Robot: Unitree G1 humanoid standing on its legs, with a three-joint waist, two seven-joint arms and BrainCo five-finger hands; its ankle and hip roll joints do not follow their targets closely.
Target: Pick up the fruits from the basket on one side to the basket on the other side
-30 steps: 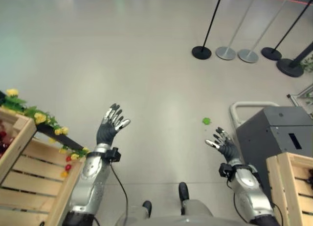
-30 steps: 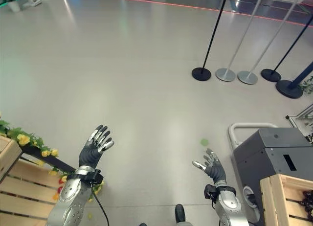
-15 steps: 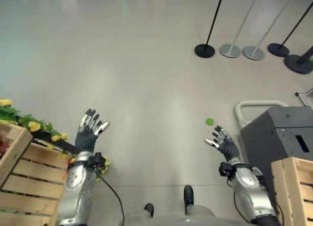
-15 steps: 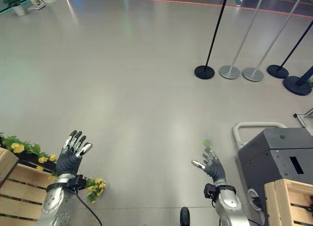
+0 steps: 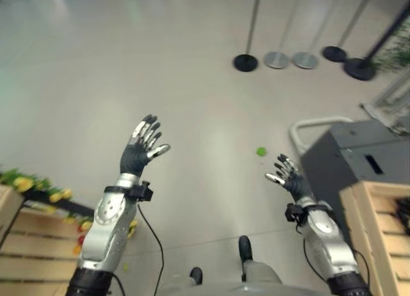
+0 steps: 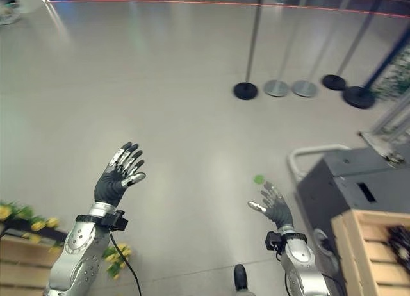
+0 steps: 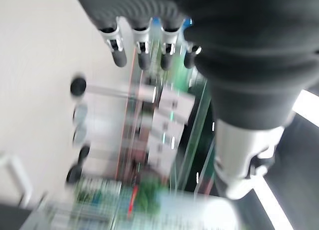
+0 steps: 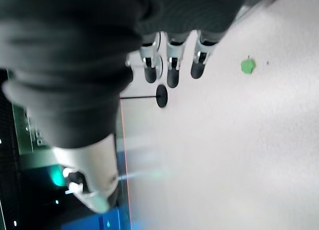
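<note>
Left hand [image 5: 139, 152]: raised over bare floor, fingers spread, holding nothing. Right hand [image 5: 288, 179]: likewise splayed and empty. 2 wooden crates [image 5: 375, 213] flank the robot, near left and near right. Small green leaf lies on floor just beyond the right hand, the nearer one.

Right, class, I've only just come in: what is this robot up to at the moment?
Nothing is being handled right now. The left hand and the right hand are both raised over the bare floor with fingers spread, holding nothing. A wooden crate edged with yellow flowers stands at the robot's left, another wooden crate at its right on top of a grey box. A small green item lies on the floor ahead of the right hand. No fruit is in either hand.
</note>
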